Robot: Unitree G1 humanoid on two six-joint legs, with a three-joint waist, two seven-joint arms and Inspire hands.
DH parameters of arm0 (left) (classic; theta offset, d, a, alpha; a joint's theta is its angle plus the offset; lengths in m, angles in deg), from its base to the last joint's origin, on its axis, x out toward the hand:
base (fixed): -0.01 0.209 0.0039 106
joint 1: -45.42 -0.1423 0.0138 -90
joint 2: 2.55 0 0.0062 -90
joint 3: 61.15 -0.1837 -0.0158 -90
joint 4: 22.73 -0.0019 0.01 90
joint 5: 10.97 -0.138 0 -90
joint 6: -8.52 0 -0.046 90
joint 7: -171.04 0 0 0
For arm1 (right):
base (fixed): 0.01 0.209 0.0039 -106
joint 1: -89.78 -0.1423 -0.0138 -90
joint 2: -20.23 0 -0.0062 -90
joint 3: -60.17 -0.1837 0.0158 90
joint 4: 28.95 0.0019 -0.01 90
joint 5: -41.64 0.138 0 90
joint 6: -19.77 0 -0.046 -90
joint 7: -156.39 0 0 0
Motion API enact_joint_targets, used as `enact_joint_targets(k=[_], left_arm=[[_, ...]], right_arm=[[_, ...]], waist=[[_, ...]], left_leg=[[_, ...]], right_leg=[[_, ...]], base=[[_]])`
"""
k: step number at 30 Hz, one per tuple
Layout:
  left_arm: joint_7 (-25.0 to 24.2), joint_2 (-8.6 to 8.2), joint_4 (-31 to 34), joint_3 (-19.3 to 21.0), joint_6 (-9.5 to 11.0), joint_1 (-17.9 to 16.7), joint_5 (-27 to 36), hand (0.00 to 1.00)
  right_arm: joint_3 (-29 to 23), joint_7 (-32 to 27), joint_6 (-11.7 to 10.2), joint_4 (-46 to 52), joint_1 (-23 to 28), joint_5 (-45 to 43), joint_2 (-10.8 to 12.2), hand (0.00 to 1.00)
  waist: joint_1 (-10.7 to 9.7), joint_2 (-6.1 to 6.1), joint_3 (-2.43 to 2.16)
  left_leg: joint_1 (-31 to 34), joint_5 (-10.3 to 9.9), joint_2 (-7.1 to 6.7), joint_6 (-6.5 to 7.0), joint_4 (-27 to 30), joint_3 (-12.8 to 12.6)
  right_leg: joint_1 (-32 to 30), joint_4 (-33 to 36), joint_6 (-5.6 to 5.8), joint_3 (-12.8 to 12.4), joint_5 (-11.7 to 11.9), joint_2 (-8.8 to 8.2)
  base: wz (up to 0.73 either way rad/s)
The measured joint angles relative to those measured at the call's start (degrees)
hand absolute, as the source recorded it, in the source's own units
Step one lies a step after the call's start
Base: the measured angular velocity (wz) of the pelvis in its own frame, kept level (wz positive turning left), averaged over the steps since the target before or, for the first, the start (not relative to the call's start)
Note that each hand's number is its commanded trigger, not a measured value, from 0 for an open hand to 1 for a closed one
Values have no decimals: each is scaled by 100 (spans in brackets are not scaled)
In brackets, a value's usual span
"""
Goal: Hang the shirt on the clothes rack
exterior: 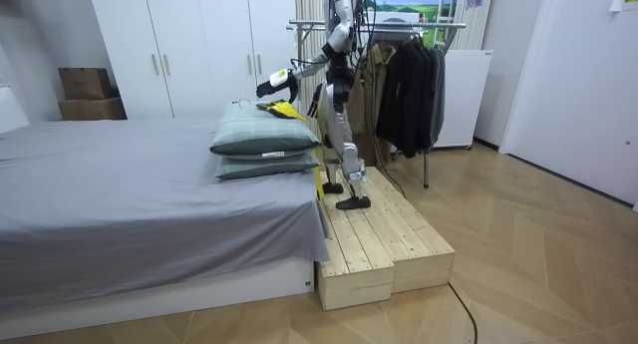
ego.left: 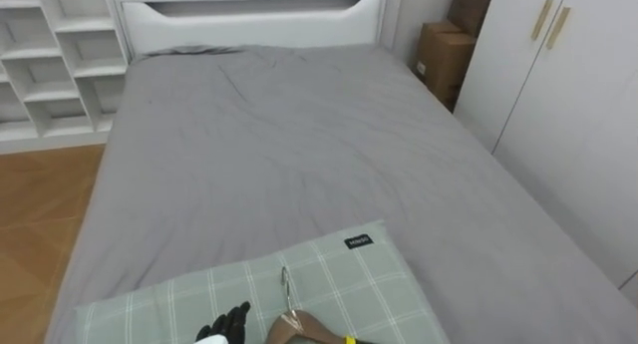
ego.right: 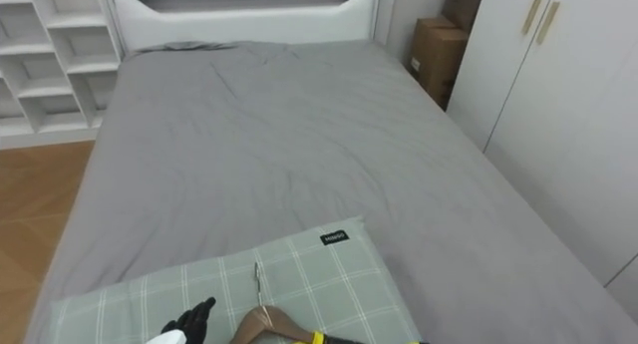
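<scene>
The left hand [ego.left: 227, 325], fingers straight and empty, hovers beside the brown wooden hanger [ego.left: 296, 327] and yellow garment [exterior: 284, 110] on the green checked pillow [ego.left: 339, 269]. It should probably grip the hanger's neck, not the cloth.

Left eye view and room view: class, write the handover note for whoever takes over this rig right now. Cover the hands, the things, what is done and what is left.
Left hand: open, at the check pillow, beside the wooden hanger, not holding it.
Right hand: state cannot be told.
Things: the hanger lies on the pillow at the foot of the bed, with a yellow garment. The clothes rack stands behind the robot.
Done: the robot faces the bed from the wooden platform.
Left: grasp the hanger, turn, hang it on the rack.
</scene>
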State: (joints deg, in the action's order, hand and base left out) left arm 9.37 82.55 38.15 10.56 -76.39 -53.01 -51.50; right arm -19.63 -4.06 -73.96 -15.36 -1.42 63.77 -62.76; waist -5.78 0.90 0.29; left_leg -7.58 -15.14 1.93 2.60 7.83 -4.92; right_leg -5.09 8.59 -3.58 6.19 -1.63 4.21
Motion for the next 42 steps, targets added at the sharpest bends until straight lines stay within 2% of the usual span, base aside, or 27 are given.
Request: enact_joint_targets(k=[2, 8, 15, 19, 22, 29, 32, 38, 42], left_arm=[[9, -14, -28, 12, -2, 51, 53, 0], [126, -100, -461, 10, 29, 302, 58, 0], [132, -72, -929, 12, 29, 486, 495, 0], [132, -33, -930, 15, 48, 511, 498, 0], [153, -26, -1015, 25, 165, 633, 491, 0], [266, -57, -1336, 31, 210, 836, 499, 0], [347, -118, -1542, 121, 209, 1063, 502, 0], [360, -161, -1790, 331, 226, 1232, 733, 0], [359, -188, -2034, 454, 247, 1298, 910, 0]], right_arm=[[57, -1, 0, 2, 0, 32, 0, 0], [260, -1, 0, 3, -78, 62, 1, 0], [507, 0, 1, 0, -187, 61, 1, 0], [655, -7, -5, 1, -212, 66, 6, 0], [669, -6, -8, -11, -224, 76, 5, 0], [825, -73, 0, -62, -319, 104, 9, 0], [893, -133, 10, -174, -448, 127, 27, 0], [895, -185, 10, -265, -483, 140, 38, 0], [973, -186, 8, -381, -603, 213, 51, 0]], waist=[[-4, -9, 13], [-3, -13, 14], [3, -57, 28], [28, -97, 23], [111, -141, 13], [144, -173, 32], [160, -177, 33], [160, -177, 39], [170, -203, 77]], left_leg=[[21, 2, -32, -2, 1, -2], [77, 3, -32, -2, 1, -40], [145, 4, -6, -1, 67, -47], [220, 4, -7, -2, 143, -44], [294, 5, -5, -3, 163, -36], [388, 5, -5, -3, 168, 24], [518, 5, -15, -3, 172, 35], [591, 5, -12, -3, 177, 35], [694, 6, -29, -2, 180, 33]], right_leg=[[-22, -4, -4, 0, 3, 3], [-92, -6, -6, -6, 6, 0], [-106, -41, -2, -8, 4, -14], [-116, -81, 8, 4, 15, -23], [-174, -82, 4, 18, 18, -24], [-249, -88, 1, 49, 20, -32], [-391, -63, 0, 41, 43, -42], [-452, -75, -6, 25, 51, -32], [-553, -77, -7, 7, 73, -31]], base=[[0], [-3], [-1], [1], [0], [1], [1], [0], [0]])
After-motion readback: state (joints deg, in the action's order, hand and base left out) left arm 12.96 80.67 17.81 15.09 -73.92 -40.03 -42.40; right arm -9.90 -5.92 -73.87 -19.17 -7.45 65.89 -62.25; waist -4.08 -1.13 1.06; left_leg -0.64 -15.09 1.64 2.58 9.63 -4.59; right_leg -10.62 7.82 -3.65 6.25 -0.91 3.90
